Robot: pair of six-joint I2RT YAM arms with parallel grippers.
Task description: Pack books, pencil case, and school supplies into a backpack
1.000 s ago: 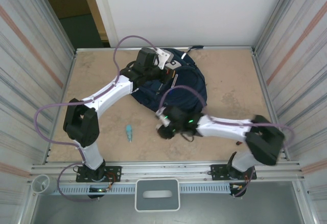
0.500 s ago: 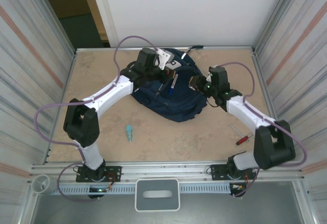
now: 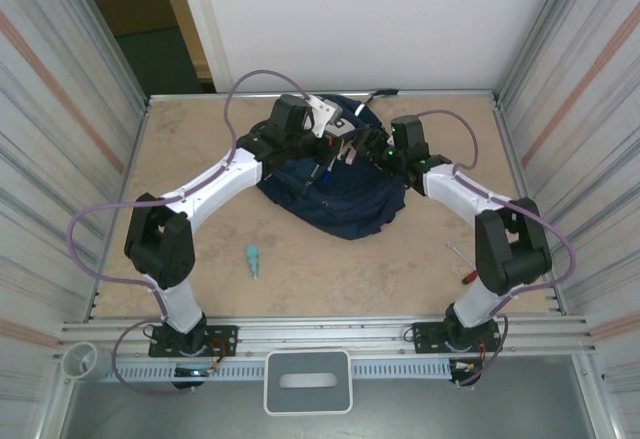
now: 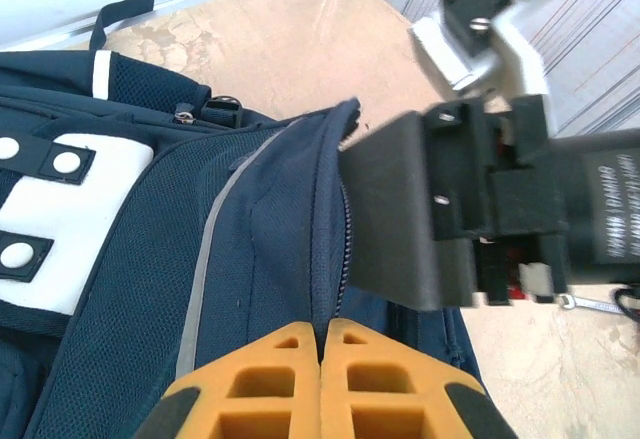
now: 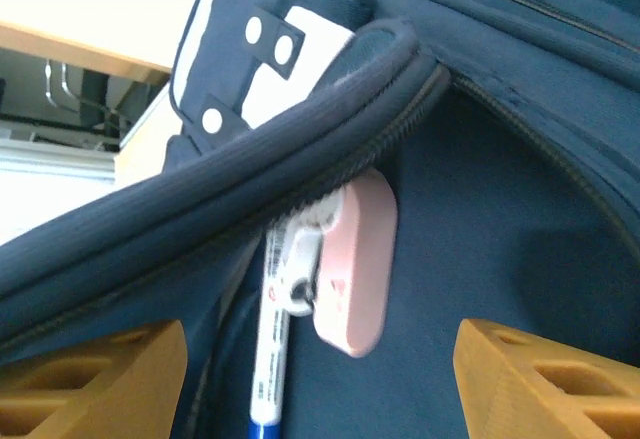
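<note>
Left gripper is clamped shut on the backpack rim, upper centre of the top view; don't let go. Right gripper hangs at the mouth, jaws wide, gripping nothing; marker and pink case sit just under the rim, centre of the right wrist view. Back straight out so you don't snag them; next is likely the teal item, lower left.

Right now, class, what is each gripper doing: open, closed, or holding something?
Left gripper: closed on the edge of the backpack opening.
Right gripper: open, holding nothing.
</note>
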